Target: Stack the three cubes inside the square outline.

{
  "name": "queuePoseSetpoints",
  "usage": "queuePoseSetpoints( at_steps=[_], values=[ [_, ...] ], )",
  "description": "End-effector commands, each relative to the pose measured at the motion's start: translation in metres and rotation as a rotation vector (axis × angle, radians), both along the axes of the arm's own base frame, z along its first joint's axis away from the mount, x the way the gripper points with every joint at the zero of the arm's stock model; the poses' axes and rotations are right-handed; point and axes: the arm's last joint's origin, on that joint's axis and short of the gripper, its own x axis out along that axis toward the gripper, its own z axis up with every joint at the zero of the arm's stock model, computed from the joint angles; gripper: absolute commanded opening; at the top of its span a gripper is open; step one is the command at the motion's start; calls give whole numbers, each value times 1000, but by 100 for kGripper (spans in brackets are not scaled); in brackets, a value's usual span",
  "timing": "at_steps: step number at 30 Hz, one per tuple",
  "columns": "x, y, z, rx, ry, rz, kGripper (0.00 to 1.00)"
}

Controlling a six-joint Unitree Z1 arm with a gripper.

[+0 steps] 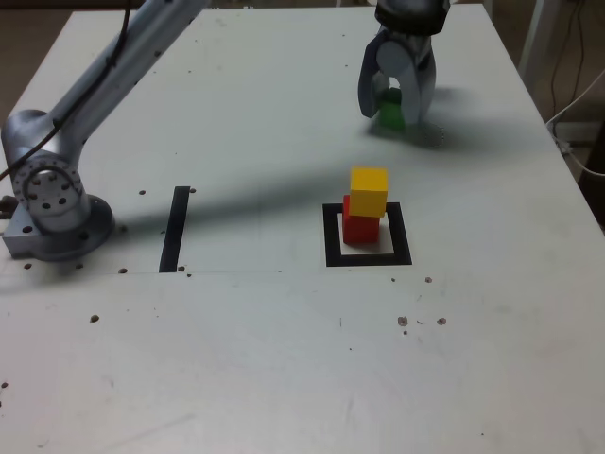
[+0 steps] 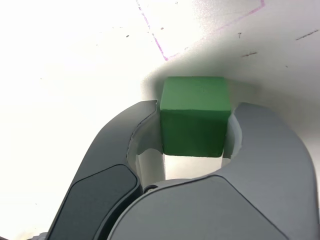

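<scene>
The gripper (image 1: 397,112) has its jaws clamped on the green cube (image 2: 195,116) down on the tabletop (image 1: 236,359), well behind the square outline (image 1: 331,236), where the yellow cube (image 1: 369,191) sits atop the red cube (image 1: 359,227).

Gripper (image 1: 396,115) low over table (image 1: 284,359), far side. Green cube (image 1: 390,113) between its jaws, both touching cube sides in wrist view; cube seemingly on table surface. Nearer camera than gripper: yellow cube (image 1: 369,190) atop red cube (image 1: 359,227), inside square outline (image 1: 331,236). Straight strip (image 1: 175,229) well to exterior view's left of gripper, arm base (image 1: 52,208) beyond.
</scene>
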Motion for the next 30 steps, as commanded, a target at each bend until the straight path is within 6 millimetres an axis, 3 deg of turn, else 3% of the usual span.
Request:
queuePoseSetpoints(
  at_steps=[1,6,13,22,30],
  values=[
    [-1,-2,-1,-9,23,0,24],
    [-3,-6,10,12,11,9,24],
    [-19,-30,54,56,-23,68,24],
    [-47,-88,104,43,-63,188,24],
    [-62,-144,110,2,-20,293,24]
  ],
)
